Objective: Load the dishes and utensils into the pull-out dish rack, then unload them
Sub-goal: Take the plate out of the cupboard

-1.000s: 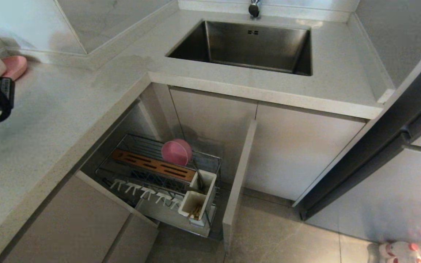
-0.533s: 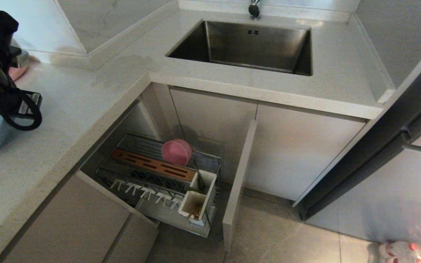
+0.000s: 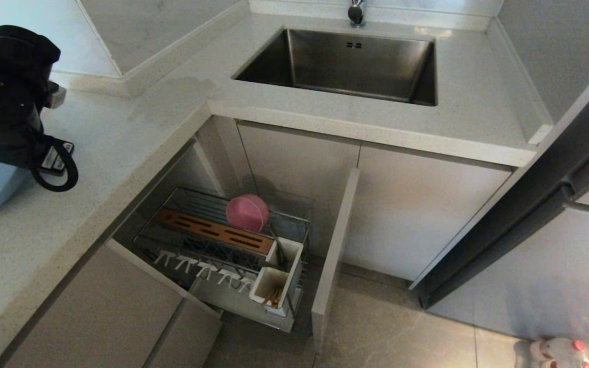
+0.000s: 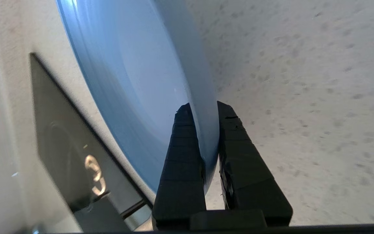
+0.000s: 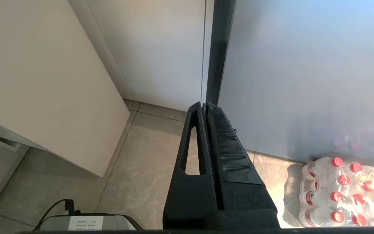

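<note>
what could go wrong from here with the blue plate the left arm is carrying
The left gripper pinches only the rim of the blue plate, so the plate could pivot or slip out over the countertop.

The pull-out dish rack sits low under the counter edge, so the plate might clip that edge on the way down.

The pink bowl already stands in the rack and could get knocked.

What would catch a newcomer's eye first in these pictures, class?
The left end effector, at the far left above the counter, is clamped on the rim of a blue plate. Below, the pull-out dish rack stands open with a pink bowl on edge inside. The steel sink sits at top centre.
</note>
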